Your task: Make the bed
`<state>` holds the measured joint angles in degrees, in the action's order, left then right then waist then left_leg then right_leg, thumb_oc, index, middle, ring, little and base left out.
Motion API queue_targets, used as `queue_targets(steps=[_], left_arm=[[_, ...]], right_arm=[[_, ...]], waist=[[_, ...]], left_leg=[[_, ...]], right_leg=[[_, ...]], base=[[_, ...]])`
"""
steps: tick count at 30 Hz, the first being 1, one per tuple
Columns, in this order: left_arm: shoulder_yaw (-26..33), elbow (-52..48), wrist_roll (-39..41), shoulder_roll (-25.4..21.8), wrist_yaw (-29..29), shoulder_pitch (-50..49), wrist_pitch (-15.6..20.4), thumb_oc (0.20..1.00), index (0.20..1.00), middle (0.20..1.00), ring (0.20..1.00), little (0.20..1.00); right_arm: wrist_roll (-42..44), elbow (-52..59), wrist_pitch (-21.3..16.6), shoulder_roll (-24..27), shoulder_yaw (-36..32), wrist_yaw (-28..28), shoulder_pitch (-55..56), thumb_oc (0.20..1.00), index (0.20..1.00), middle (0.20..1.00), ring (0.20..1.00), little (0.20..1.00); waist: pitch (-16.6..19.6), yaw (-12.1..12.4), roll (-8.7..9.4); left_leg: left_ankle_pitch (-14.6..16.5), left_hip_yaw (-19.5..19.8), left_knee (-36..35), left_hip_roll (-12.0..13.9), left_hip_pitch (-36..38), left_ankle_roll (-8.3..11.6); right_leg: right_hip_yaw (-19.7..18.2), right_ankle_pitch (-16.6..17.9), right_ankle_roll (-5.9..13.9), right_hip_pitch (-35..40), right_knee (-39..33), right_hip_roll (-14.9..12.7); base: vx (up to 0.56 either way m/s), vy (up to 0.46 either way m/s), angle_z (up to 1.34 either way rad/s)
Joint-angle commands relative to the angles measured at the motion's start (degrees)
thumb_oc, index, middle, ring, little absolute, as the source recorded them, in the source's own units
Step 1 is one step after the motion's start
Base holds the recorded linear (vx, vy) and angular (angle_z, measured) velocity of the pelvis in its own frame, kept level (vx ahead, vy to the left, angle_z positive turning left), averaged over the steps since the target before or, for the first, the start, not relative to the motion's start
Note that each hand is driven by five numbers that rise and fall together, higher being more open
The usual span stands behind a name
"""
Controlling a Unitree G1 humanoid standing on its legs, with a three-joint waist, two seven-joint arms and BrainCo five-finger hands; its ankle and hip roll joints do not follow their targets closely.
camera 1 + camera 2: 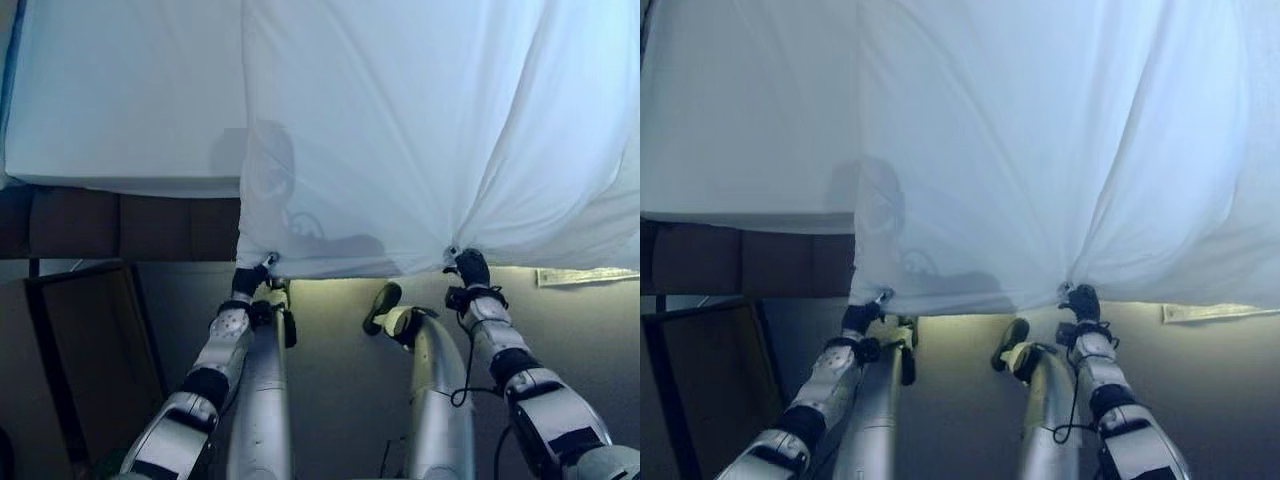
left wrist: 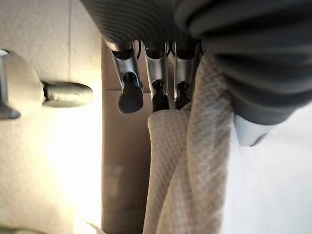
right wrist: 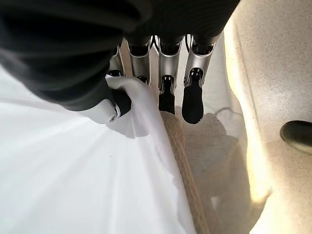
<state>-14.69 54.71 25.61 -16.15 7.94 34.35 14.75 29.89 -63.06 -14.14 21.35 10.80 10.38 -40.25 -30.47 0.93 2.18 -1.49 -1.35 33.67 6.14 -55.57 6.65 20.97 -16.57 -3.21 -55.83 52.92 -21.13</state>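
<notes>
Our left hand (image 1: 252, 277) and right hand (image 1: 470, 266), fingers (image 3: 193, 100) pinched on the white sheet's (image 1: 420, 130) near edge, bare mattress (image 1: 120, 100) beside it.

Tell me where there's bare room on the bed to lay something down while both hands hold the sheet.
The bare mattress on the robot's left, between the bed's left edge and the hanging white sheet, is free. The near edge is crowded: the left hand and right hand each pinch the sheet's hem there.
</notes>
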Motion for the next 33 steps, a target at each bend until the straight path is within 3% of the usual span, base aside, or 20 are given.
queue_targets(steps=[1,19,20,21,22,33], left_arm=[[0.45,8.99,-2.46,-2.46,3.17,-8.11,-5.79,0.2,0.2,0.2,0.2,0.2],[-5.84,14.75,-7.52,-1.69,2.96,2.98,-9.65,0.2,0.2,0.2,0.2,0.2],[-6.0,15.49,-7.99,-1.66,2.65,3.44,-10.08,0.2,0.2,0.2,0.2,0.2],[-6.05,16.13,-8.17,-1.68,2.46,3.86,-10.62,0.354,0.354,0.354,0.354,0.354],[-6.25,17.01,-9.21,-1.71,2.27,4.51,-11.12,1.0,1.0,1.0,1.0,1.0],[-4.47,21.35,-13.43,-3.33,-0.12,-0.29,-13.25,1.0,1.0,1.0,1.0,1.0]], right_arm=[[-0.53,-10.33,7.46,3.29,1.23,1.93,10.61,0.2,0.2,0.2,0.2,0.2],[-1.18,-14.79,10.59,0.91,8.7,-1.64,0.73,0.2,0.2,0.2,0.2,0.2],[-1.82,-15.59,11.15,1.09,8.96,-2.03,0.18,0.285,0.285,0.285,0.285,0.285],[-2.3,-16.17,11.55,1.19,9.17,-2.01,-0.24,0.485,0.485,0.485,0.485,0.485],[-3.86,-17.0,12.15,1.39,9.87,-2.08,-1.1,1.0,1.0,1.0,1.0,1.0],[-8.99,-19.96,14.08,3.19,8.8,-4.35,2.27,1.0,1.0,1.0,1.0,1.0]], waist=[[0.67,-0.06,-0.7],[0.67,0.15,-0.92],[0.67,0.21,-1.0],[0.67,0.24,-1.09],[0.67,0.15,-1.01],[0.67,0.14,-0.87]], left_leg=[[6.15,-1.07,6.43,-1.4,-7.67,-5.23],[10.93,-1.2,20.68,-0.94,-21.06,-6.18],[11.27,-1.16,21.55,-0.99,-21.7,-6.32],[11.44,-1.17,22.0,-0.98,-21.85,-6.4],[11.74,-1.38,22.74,-0.99,-22.31,-6.55],[12.93,-2.61,23.14,-0.91,-21.19,-7.46]], right_leg=[[-3.37,10.86,5.07,-6.05,-10.43,0.26],[-8.38,4.25,1.92,-20.18,3.34,0.19],[-8.77,3.85,1.77,-20.96,4.12,0.08],[-8.99,3.54,1.67,-21.3,4.75,0.07],[-9.27,3.28,1.51,-21.97,5.57,0.07],[-9.59,3.09,1.41,-21.51,5.65,-0.24]], base=[[0.0,0.005,-0.1],[0.02,0.002,-0.04],[0.0,0.0,0.0],[0.03,0.017,-0.01],[0.0,0.0,0.0],[0.0,0.003,-0.01]])
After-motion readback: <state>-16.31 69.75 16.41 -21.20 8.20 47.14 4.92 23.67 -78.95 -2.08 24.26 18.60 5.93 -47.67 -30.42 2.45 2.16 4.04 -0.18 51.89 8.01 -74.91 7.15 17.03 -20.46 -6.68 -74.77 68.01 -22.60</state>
